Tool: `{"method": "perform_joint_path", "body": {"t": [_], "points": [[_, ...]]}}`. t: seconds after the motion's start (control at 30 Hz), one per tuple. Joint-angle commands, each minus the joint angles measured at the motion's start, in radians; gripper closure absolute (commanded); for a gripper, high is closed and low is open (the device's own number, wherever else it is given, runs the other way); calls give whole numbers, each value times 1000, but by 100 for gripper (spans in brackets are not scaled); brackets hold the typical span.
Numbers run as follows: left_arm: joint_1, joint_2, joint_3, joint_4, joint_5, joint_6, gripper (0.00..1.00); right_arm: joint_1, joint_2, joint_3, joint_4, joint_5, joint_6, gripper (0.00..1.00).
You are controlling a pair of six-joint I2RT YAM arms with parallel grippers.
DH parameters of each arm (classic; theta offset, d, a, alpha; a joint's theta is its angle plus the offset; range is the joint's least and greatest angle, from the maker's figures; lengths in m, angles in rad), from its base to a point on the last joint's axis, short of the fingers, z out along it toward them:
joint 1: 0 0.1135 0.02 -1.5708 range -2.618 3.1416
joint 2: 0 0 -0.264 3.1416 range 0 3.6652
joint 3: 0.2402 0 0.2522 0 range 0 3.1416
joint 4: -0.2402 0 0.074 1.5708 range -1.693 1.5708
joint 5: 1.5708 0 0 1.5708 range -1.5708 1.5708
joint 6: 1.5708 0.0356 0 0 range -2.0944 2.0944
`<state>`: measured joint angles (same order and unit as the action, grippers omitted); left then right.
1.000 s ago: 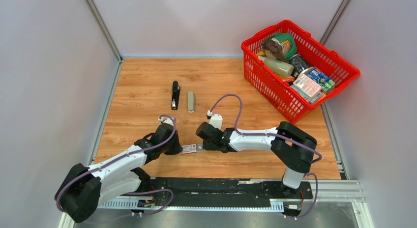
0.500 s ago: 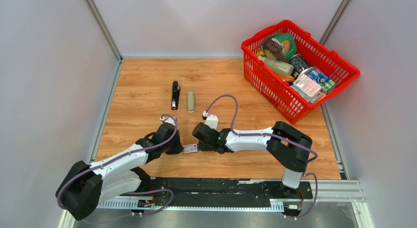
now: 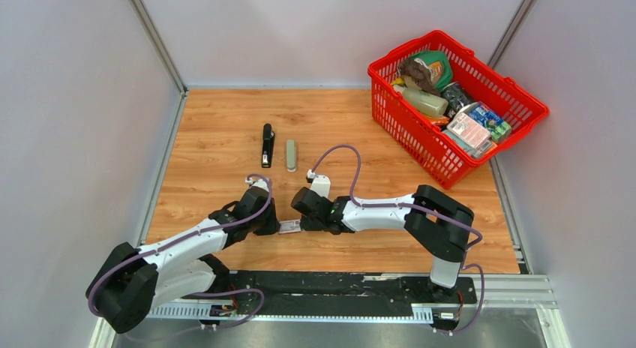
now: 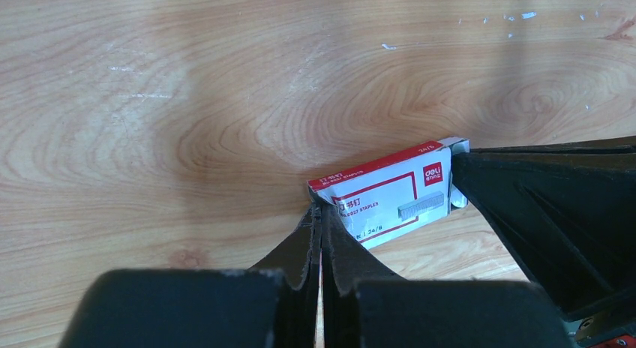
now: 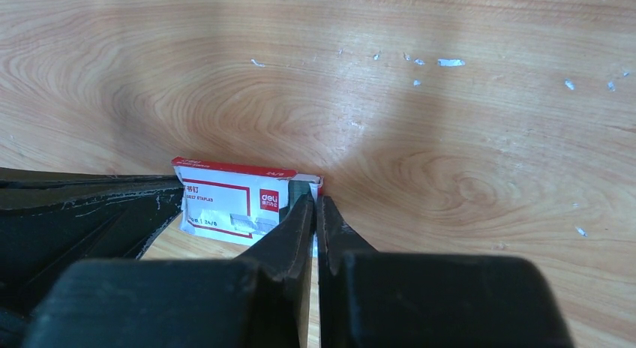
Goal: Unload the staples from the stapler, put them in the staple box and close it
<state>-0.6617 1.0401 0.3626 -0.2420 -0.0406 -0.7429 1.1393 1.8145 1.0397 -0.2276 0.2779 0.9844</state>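
Left tool: closed, tips pinched on the near left corner of the staple box; low over the counter, close to the arm bases.
Right tool: closed to a thin slit on the box's opposite, open end; flap or inner tray between the tips, cannot tell which.
Staple box: small, red and white, "24/6" printed on its face, spanning the gap between the two tools just above the wood.
Pale flecks: scattered on the wood beyond the box; too small to name.
Stapler: black, slim, lying shut farther up the counter, well apart from both tools, untouched.
Grey oblong object: just beside the stapler, on its right, parallel to it.
Red basket: far right corner, full of assorted packages.
Staples: none visible; presumably inside the box.
Step in hand: by the look of it, handling the spare box between both tools, not the unloading itself; stapler shut.
Next move: likely calls for finishing closing the box, then letting go of it and drawing back.
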Motion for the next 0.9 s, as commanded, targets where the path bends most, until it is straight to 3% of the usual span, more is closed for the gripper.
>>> {"method": "perform_joint_path", "body": {"t": [0.0,0.17,0.87], "points": [[-13,21,-4,-34,1,-9,100,13,8,17,-27,13,8,91],[-13,15,-11,-39,-2,-10,100,11,-15,13,-68,53,8,85],[-16,9,-16,-42,-1,-9,100,2,-119,-18,-131,112,10,78]]}}
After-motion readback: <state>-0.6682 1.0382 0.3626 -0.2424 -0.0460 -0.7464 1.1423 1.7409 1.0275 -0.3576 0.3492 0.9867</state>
